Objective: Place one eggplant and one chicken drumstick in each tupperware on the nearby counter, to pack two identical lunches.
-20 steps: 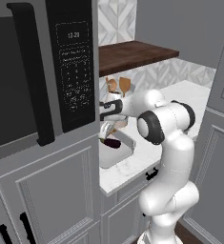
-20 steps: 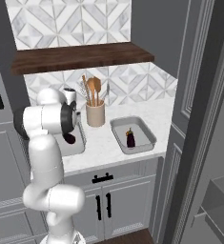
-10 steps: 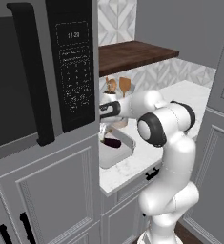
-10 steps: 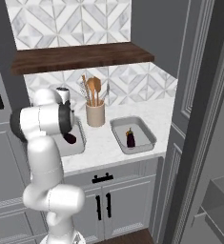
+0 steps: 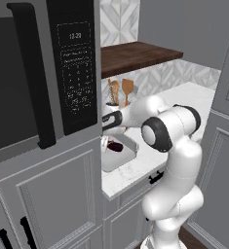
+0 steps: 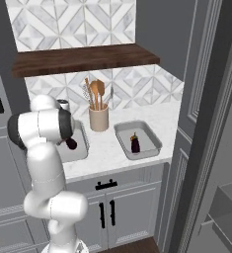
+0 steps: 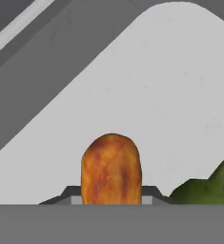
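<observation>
The golden-brown roasted chicken drumstick (image 7: 111, 169) is clamped between the tips of the pincer (image 7: 111, 193), its long axis along them, directly above the shallow grey tupperware tray (image 7: 147, 95) on the counter.

The left base view looks forward and down from behind the arm's left, with the microwave (image 5: 62, 82) close. The right base view looks from its right, about as far back. The 2 share the counter (image 6: 152, 116) and utensil cup (image 6: 98, 118). The hand view sits very near a tray floor (image 7: 147, 95).
</observation>
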